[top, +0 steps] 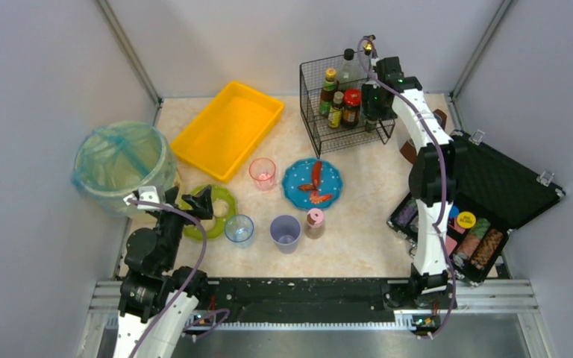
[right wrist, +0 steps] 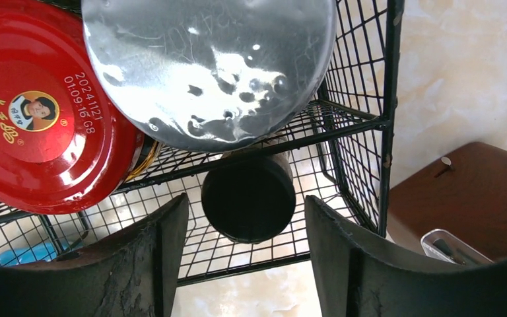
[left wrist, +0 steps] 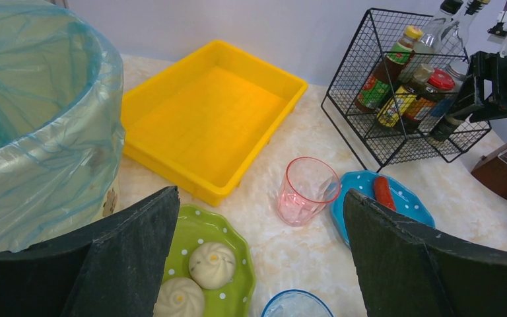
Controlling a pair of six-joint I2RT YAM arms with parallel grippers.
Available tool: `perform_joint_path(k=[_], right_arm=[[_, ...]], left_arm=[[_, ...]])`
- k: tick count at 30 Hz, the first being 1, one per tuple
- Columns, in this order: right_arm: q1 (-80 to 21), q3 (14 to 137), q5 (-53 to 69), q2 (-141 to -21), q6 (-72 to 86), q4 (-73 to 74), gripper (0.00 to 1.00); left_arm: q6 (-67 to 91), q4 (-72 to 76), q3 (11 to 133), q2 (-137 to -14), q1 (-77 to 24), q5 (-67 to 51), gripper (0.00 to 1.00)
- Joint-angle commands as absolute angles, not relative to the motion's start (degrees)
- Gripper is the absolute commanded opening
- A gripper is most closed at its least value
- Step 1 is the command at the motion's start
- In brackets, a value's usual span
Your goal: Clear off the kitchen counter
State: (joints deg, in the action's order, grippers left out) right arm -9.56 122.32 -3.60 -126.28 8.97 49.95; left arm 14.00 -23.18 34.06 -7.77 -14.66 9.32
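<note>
The kitchen counter (top: 373, 216) is beige and mottled. My right gripper (top: 373, 112) hangs over the black wire basket (top: 310, 112) at the back. In the right wrist view its gripper (right wrist: 245, 198) is open, a black-capped bottle (right wrist: 247, 211) standing between the fingers with a gap on each side. A red-lidded jar (right wrist: 39, 112) and a silver lid (right wrist: 204, 59) are beside it. My left gripper (top: 201, 203) is open and empty above the green plate (left wrist: 237, 251) with two buns (left wrist: 212, 264).
On the counter stand a pink cup (top: 262, 173), a blue plate (top: 298, 183) with sausages, a blue cup (top: 239, 228), a purple cup (top: 286, 233) and a small pink-lidded jar (top: 314, 222). Yellow tray (top: 227, 128) at the back, lined bin (top: 119, 165) left, open black case (top: 492, 201) right.
</note>
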Motion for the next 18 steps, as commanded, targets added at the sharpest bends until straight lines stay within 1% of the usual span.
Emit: perform_joint_path(k=[1,7,10,18], right_arm=[[-9.28,124.19,-2.63,-123.41,9.05,49.15,0.65],[-10.16,118.39,-2.31,-115.81,9.38,47.71,0.70],[-11.37,111.61,-2.36,-109.81,9.57,45.45,0.75],[-17.80,92.91,-2.14,-94.62,7.54,37.90,0.79]], left_arm=[[13.45,-20.58,34.36,-7.66,-14.67,9.66,0.98],[13.52,-20.65,34.31,-6.97,-14.68,9.51,0.98],[13.54,-20.75,34.36,-6.37,-14.63,9.56,0.98],[13.88,-21.09,34.50,-5.29,-14.59,9.01,0.98]])
